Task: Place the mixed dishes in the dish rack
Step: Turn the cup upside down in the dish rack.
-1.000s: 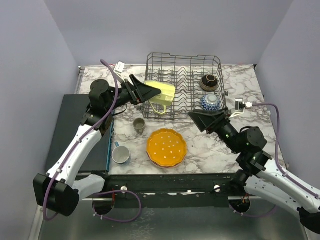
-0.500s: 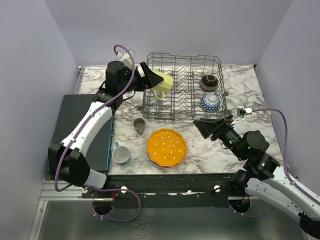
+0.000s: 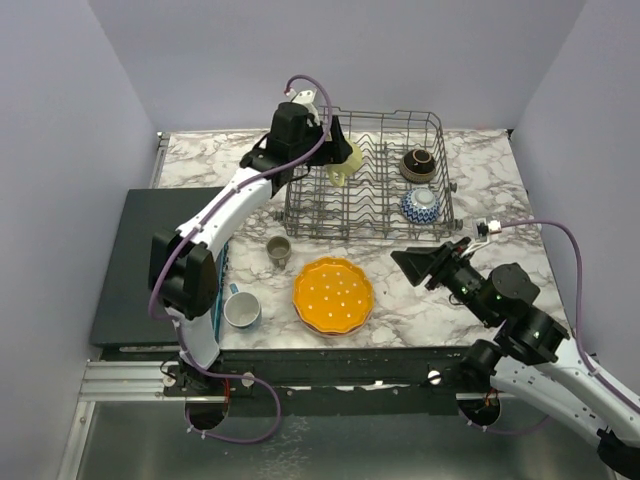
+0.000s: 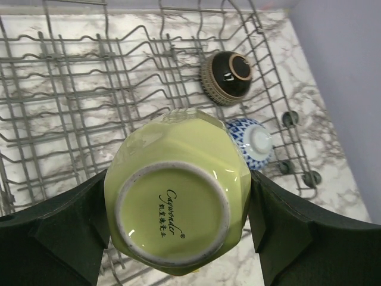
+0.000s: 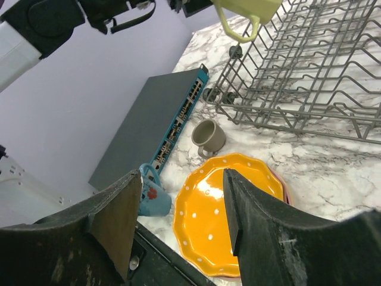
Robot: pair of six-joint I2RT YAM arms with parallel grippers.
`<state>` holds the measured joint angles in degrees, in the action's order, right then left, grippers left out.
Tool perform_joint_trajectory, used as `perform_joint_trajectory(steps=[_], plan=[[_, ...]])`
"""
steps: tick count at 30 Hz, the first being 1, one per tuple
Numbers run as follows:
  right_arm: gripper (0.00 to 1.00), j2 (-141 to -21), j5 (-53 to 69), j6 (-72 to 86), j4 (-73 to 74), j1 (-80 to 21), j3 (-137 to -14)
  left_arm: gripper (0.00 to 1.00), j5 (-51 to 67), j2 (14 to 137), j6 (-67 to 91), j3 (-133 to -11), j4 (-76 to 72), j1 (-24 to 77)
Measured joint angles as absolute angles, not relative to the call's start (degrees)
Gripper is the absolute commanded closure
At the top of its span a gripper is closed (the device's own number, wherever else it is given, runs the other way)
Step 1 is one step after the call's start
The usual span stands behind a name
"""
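Yellow mug (image 4: 172, 161) is glossy and faceted, and its printed foot ring faces my left wrist cam. My left gripper (image 4: 178, 202) is clamped on its sides, with the arm stretched out and the dish rack (image 4: 71, 101) right below it. My right gripper (image 5: 181, 179) hangs spread and empty, orange plate (image 5: 208, 232) ahead of it.

Left arm (image 3: 235, 195) stretches forward, jaws clamping a mug (image 4: 178, 190); right arm's (image 3: 520, 325) jaws parted.
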<state>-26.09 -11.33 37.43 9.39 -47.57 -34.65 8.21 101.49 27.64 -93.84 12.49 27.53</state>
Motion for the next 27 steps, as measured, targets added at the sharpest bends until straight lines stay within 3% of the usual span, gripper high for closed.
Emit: perform_joint_trajectory(steps=[15,27], plan=[[0.37,-23.6,-11.0,37.4,13.2,-47.6,-34.7,1.00,-12.5,123.7,18.7,-117.3,20.1,30.4],[0.37,-23.1,-11.0,36.9,13.6,-47.6,-34.7,1.00,-19.6,135.0,13.8,-129.5,22.9,29.9]])
